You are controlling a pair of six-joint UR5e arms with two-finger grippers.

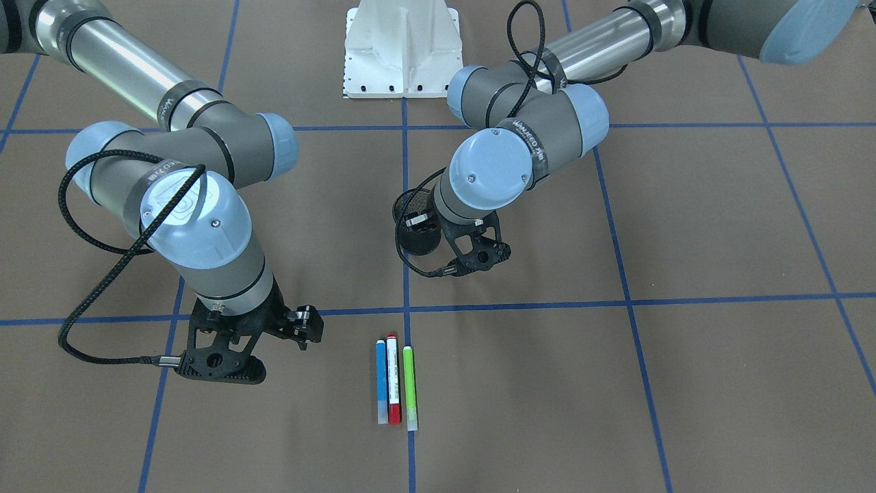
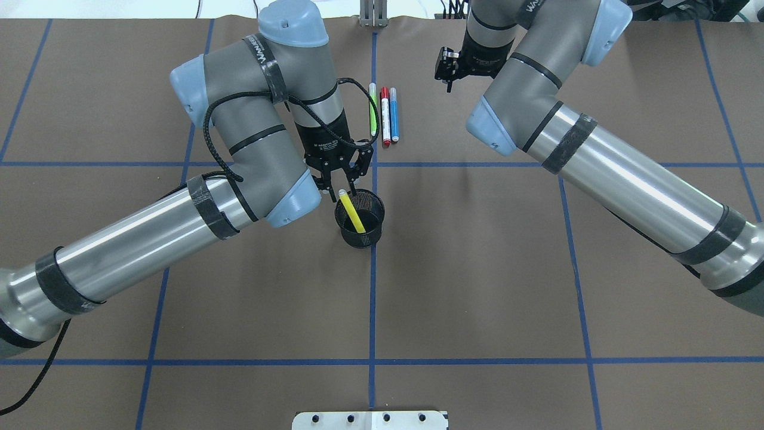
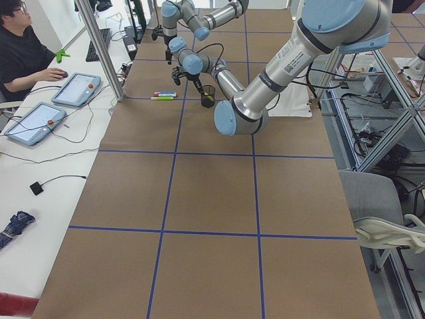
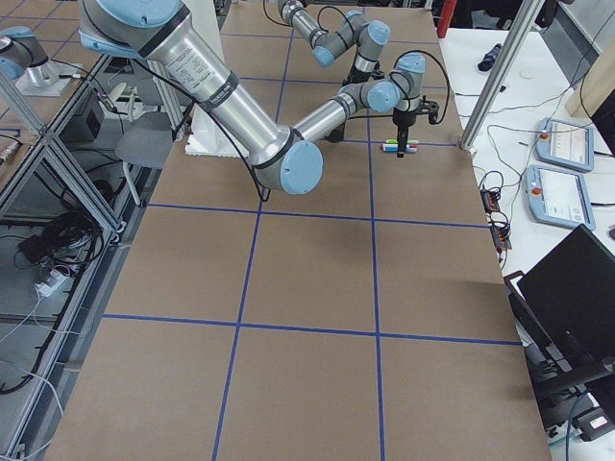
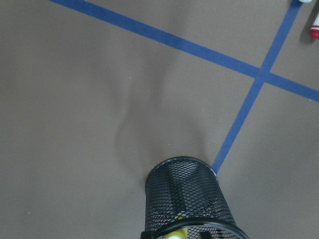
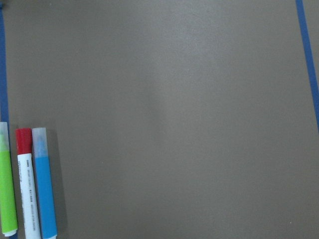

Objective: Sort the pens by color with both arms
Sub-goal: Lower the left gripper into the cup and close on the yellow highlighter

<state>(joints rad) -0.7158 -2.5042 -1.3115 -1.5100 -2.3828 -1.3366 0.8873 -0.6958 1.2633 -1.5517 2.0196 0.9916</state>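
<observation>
A blue pen (image 1: pixel 380 382), a white-barrelled red-capped pen (image 1: pixel 393 380) and a green pen (image 1: pixel 409 387) lie side by side, parallel, on the brown table. They also show in the overhead view, green (image 2: pixel 373 109), red (image 2: pixel 385 116), blue (image 2: pixel 394 114). The yellow pen (image 2: pixel 352 216) leans inside the black mesh cup (image 2: pixel 360 233). My left gripper (image 2: pixel 342 184) is closing on the yellow pen's top end, at the cup's rim. My right gripper (image 1: pixel 233 359) hangs open and empty above bare table beside the three pens.
The white pedestal base (image 1: pixel 402 48) stands at the robot's side of the table. Blue tape lines (image 2: pixel 373 298) divide the brown surface. An operator (image 3: pixel 20 60) sits at a side desk with tablets (image 3: pixel 33 123).
</observation>
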